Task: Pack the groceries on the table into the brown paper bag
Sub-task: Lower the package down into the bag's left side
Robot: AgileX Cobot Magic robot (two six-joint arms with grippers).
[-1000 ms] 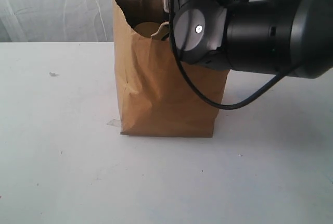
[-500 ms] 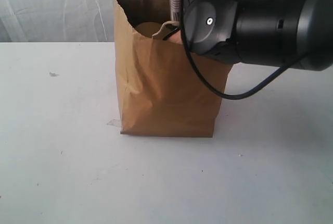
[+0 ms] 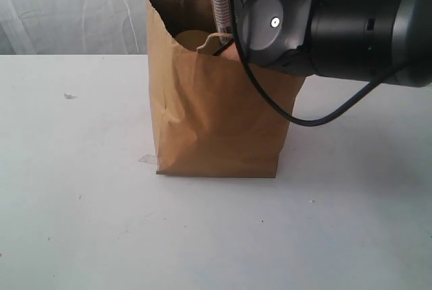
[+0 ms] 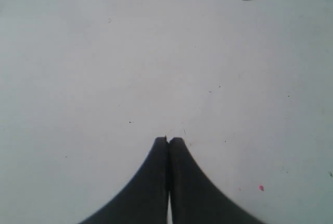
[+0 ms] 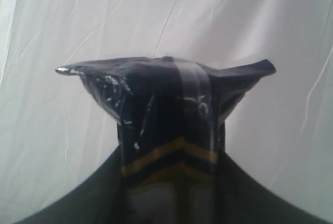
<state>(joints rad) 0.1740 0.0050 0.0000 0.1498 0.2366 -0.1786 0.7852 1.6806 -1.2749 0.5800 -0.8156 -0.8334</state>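
Over the brown paper bag, right gripper clamps the long dark-blue packet upright, seemingly to slip inside; left gripper closed, empty.

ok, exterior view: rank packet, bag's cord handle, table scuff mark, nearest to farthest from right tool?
1. long dark-blue packet: gripped in the right tool, above the brown paper bag.
2. paper-cord handle: at the bag's mouth, just below.
3. scuff mark: far left on the table.

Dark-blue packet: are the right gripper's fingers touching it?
Touching. The right wrist view shows the dark-blue packet pinched between both fingers, no gap visible.
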